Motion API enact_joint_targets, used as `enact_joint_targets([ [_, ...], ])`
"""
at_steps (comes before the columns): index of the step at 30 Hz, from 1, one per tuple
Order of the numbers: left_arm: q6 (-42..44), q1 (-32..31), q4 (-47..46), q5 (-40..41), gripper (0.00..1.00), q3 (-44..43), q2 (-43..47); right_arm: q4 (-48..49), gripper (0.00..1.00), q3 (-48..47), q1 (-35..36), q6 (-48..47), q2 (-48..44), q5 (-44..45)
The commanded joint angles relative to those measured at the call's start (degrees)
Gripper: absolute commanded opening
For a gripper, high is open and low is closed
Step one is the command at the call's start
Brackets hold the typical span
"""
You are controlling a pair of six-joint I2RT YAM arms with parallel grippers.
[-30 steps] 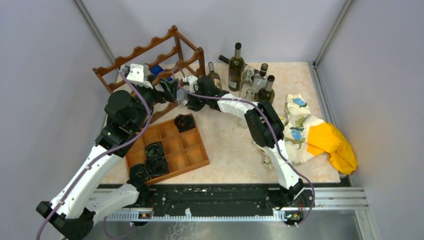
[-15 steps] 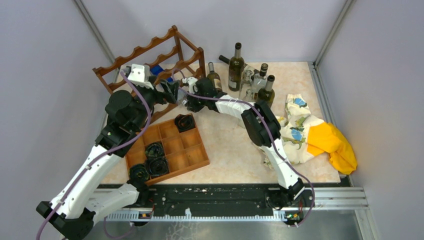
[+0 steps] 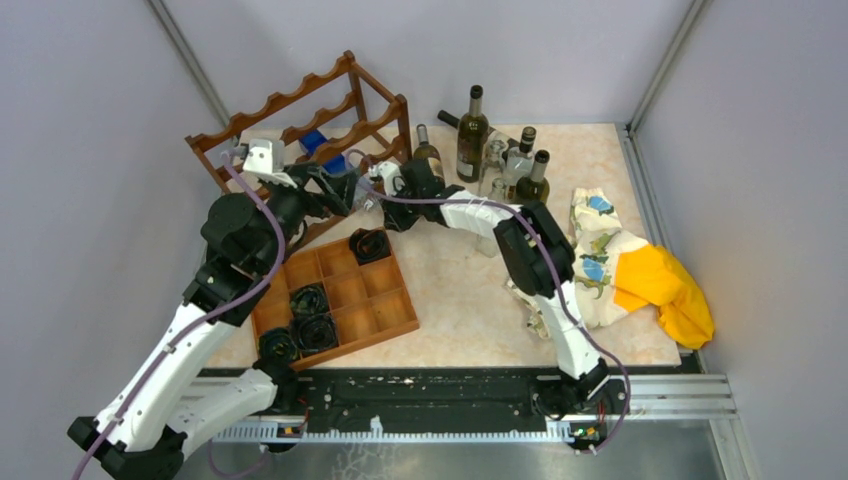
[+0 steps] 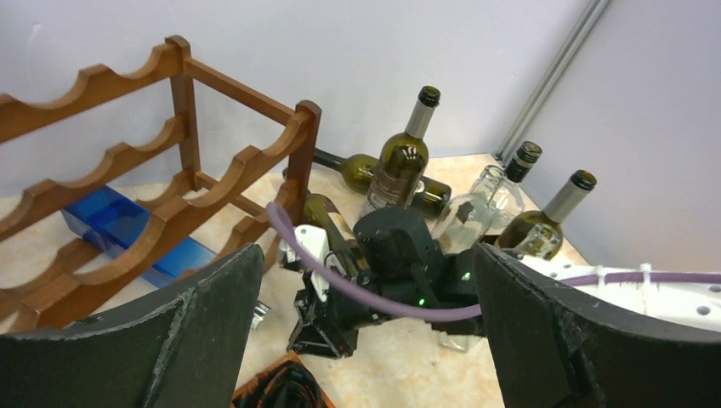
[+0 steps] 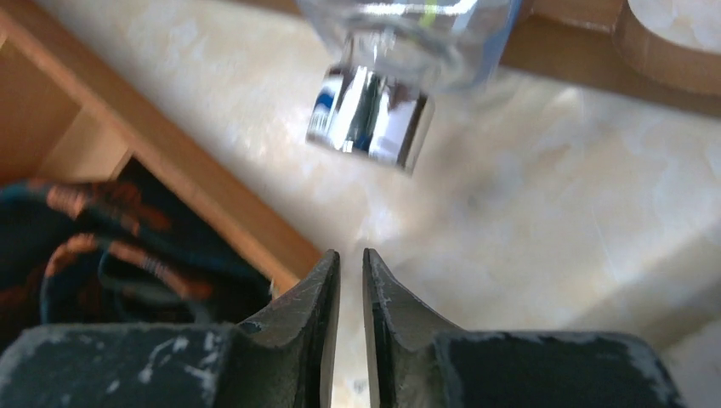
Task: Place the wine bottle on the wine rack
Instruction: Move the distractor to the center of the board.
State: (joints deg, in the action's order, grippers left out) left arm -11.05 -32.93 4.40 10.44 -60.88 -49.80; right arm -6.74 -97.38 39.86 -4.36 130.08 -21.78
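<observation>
The wine bottle point(image 4: 127, 234) is lying beside the wine rack point(image 4: 246, 166). The right gripper point(image 5: 350, 255) is pinching together on nothing; the left gripper point(image 4: 367, 251) is gaping wide.

Upright bottles point(image 3: 472, 135) just beside wine rack point(image 3: 402, 118)

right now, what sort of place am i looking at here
Probably a lab robot test cell, not a home: plain grey partition walls close in a marble-look table, two robot arms are bolted to a rail at its near edge, and a wine rack and wine bottles serve as props.
</observation>
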Motion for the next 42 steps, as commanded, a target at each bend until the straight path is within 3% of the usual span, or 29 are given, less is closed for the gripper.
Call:
enact_joint_targets([
  [1,-7.00,0.18,-1.22,-1.30,0.98,2.57,3.06,-3.73,0.18,3.06,-1.20,-6.87,-11.53,-7.65],
  [10,-14.16,0.20,5.62,-1.90,0.98,2.72,4.45,-18.01,0.27,5.37,-1.93,-16.21,-22.88,-16.68],
  [13,-16.65,0.20,9.95,-2.88,0.98,2.78,4.72,-21.70,0.35,7.03,-2.02,-18.36,-26.48,-19.85],
  [19,-16.99,0.19,17.89,-3.96,0.97,6.55,6.99,-27.64,0.42,13.31,-2.03,-20.87,-33.99,-25.20],
  [25,-13.09,0.24,14.17,-12.17,0.96,16.94,6.90,-44.87,0.47,21.01,-2.10,-39.01,-45.31,-23.42],
  [27,-13.70,0.16,10.35,-15.48,0.93,20.18,5.09,-49.11,0.48,25.14,-3.06,-43.36,-49.51,-22.75],
  [29,-16.43,0.18,8.86,-19.73,0.90,21.23,2.07,-52.69,0.48,29.28,-6.69,-47.19,-52.73,-27.65],
  [32,-18.11,0.16,7.84,-24.98,0.73,23.40,-1.85,-55.52,0.48,34.12,-16.39,-51.99,-57.22,-40.48],
  [35,-19.11,0.09,8.99,-26.67,0.59,25.09,-5.59,-58.03,0.48,36.77,-19.60,-56.15,-59.88,-42.18],
  [42,-14.27,-0.96,11.91,-23.65,0.57,25.24,-10.90,-51.78,0.47,47.35,-20.97,-51.35,-65.39,-40.47],
])
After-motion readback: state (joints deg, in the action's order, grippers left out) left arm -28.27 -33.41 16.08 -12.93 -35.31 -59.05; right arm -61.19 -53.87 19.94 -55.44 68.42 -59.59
